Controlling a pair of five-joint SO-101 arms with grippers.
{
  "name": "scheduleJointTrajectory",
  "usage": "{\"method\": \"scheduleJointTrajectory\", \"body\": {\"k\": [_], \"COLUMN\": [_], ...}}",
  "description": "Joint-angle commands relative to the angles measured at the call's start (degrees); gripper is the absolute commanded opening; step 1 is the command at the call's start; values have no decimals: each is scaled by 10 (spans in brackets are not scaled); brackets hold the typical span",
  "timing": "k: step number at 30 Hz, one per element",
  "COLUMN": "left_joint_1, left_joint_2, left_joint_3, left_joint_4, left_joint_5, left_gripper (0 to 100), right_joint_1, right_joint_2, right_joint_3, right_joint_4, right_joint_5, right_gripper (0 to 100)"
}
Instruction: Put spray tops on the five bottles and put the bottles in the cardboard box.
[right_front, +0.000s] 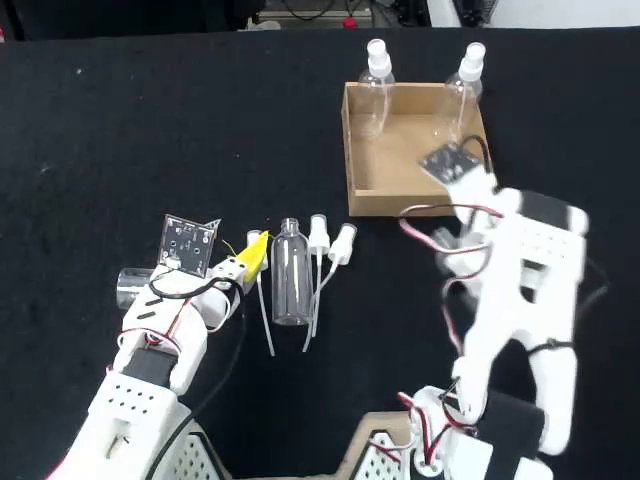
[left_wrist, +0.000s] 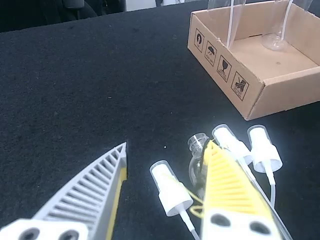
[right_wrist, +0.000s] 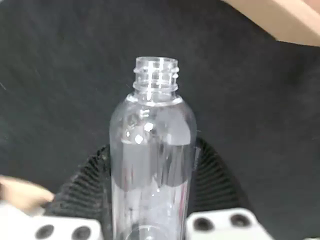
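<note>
My right gripper (right_wrist: 152, 167) is clamped around the lower body of a clear bottle (right_wrist: 152, 125), one dark finger on each side; its threaded neck is bare and points away from the wrist. My left gripper (left_wrist: 167, 145) is spread wide and holds nothing, with its grey and yellow fingers hanging over a spray top (left_wrist: 170, 187) lying on the black table (right_front: 150, 120). Just beside the yellow finger lies an uncapped bottle (right_front: 290, 270), and next to its neck are a second spray top (right_front: 318, 235) and a third spray top (right_front: 343, 243), tubes trailing towards the arms. Another bottle (right_front: 130, 285) lies on its side by the left arm. The cardboard box (right_front: 350, 150) holds two upright bottles along its far wall, a capped bottle (right_front: 377, 90) and a second capped bottle (right_front: 465, 85).
</note>
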Motion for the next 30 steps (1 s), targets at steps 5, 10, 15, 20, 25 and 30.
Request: {"method": "scheduleJointTrajectory", "body": {"k": [5,10,15,20,25,30], "left_joint_1": [2,4,7,7,7,3], "left_joint_2": [-6,-6,-6,-6,-6,-6], "left_joint_3": [-6,-6,-6,-6,-6,-6], "left_joint_4": [-12,-13,-11,-11,-11,-11], "left_joint_5": [-4,-4,-4,-4,-4,-4], "left_gripper": [238,238,238,238,238,238], "right_joint_1": [183,266,292,300,271,227], "right_joint_2": [9,42,105,132,133,134], "right_joint_3": [78,111,85,9,-80,-134], "right_joint_4": [-134,-207,-209,-111,40,109], "right_joint_5": [276,341,349,309,284,231], "right_gripper": [32,31,33,185,275,279]}}
